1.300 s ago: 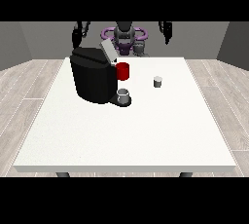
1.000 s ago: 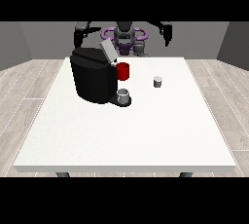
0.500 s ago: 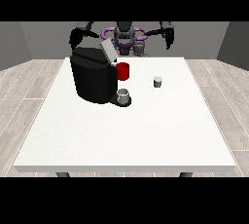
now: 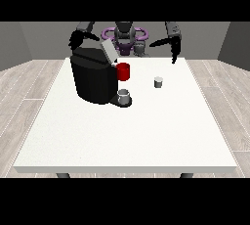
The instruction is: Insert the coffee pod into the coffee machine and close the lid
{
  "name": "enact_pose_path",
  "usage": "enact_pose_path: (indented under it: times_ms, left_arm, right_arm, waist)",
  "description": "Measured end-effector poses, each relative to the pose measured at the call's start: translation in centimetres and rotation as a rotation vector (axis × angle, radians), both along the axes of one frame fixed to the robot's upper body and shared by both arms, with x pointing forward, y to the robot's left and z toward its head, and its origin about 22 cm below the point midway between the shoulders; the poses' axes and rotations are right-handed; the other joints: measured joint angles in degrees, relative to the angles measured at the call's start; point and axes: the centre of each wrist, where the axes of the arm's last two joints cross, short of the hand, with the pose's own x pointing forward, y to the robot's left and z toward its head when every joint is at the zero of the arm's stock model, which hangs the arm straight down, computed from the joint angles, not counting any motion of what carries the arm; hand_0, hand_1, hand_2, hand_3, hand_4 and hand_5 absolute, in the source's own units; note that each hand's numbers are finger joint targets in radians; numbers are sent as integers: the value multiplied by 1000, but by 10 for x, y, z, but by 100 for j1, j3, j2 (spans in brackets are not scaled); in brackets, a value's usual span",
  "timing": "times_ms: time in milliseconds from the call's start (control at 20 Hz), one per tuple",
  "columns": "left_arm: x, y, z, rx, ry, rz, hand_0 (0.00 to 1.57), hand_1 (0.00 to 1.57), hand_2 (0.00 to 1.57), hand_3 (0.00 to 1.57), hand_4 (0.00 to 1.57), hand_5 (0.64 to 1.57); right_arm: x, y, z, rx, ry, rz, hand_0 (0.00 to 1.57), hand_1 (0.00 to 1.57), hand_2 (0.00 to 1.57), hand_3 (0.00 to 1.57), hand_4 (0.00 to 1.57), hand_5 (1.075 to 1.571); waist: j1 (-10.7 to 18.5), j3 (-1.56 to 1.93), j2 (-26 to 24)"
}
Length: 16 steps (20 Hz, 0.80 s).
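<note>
No readable text or markings anywhere

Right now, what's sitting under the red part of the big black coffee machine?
A small grey cup sits on the coffee machine's base, under the red part. You can't see what is inside the cup.

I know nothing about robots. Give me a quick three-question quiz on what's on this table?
1. True or false: the coffee machine has its lid raised.
2. The small grey coffee pod stands: A) on the bare table B) inside the machine C) in a hand.
3. Fill in: the hand at the view's right hangs ____ the table, touching nothing.

Key: 1 true; 2 A; 3 above.
</note>
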Motion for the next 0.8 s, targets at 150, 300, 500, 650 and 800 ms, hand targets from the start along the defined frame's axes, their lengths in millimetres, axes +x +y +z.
enact_pose_path:
  times_ms: [150, 300, 500, 650, 800]
  left_arm:
    - [14, 16, 9, 39, 24, 13, 0, 0, 0, 0, 0, 1571]
    - [25, 20, 6, 53, 58, 25, 0, 0, 0, 0, 0, 1571]
    - [38, 23, 3, 79, 84, 39, 0, 0, 0, 0, 0, 1571]
    - [48, 21, 5, 110, 108, 42, 0, 0, 0, 0, 0, 1571]
    - [49, 21, -3, 149, 147, 34, 0, 0, 0, 0, 0, 1571]
  right_arm:
    - [5, 3, 5, 2, -19, 19, 0, 0, 0, 0, 259, 1571]
    - [10, 7, 9, -4, -18, 31, 0, 0, 0, 0, 337, 1571]
    - [18, 15, 13, -3, -23, 26, 0, 0, 0, 0, 393, 1571]
    - [28, 16, 18, -11, -12, 15, 0, 0, 0, 0, 371, 1571]
    - [29, 16, 12, -26, 11, 13, 0, 0, 0, 0, 428, 1571]
  waist:
    - [-103, -1, 172]
    - [-155, -2, 322]
    - [-179, -2, 518]
    - [-147, -1, 608]
    - [-134, -1, 606]
